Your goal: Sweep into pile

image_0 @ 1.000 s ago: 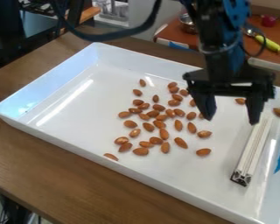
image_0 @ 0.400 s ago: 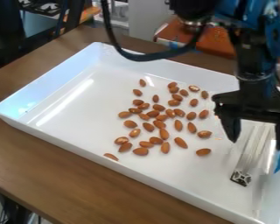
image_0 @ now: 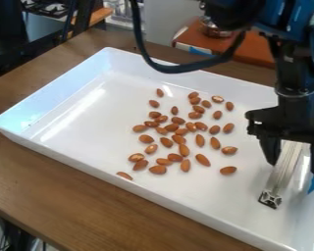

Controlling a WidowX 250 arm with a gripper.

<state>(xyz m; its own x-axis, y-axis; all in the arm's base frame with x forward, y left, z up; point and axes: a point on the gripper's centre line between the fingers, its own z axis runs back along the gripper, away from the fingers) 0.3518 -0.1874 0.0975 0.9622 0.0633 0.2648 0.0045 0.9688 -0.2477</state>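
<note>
Closest in, bottom left of the frame, a wooden table (image_0: 55, 211) is seen, with a white tray (image_0: 145, 192) set on it. Toward the lower right, the squared-off near end of a metal bar (image_0: 283, 170) is pointed at the camera. Its long axis is slanted from there up and a bit right, and its far part is partly blocked from view by the black gripper (image_0: 295, 164).

The fingers are spread pretty wide, one seen on each side of the bar, so it's basically straddled. Whether they're low enough to grab it can't be told from this angle, tbh.

Now the bit that matters: the almonds (image_0: 158, 169) are scattered mid-frame, all off to the left of the bar and farther up the tray. So the bar's long side is already faced toward them. Once it's pinched, a broadside push leftward is probably what's called for.
</note>
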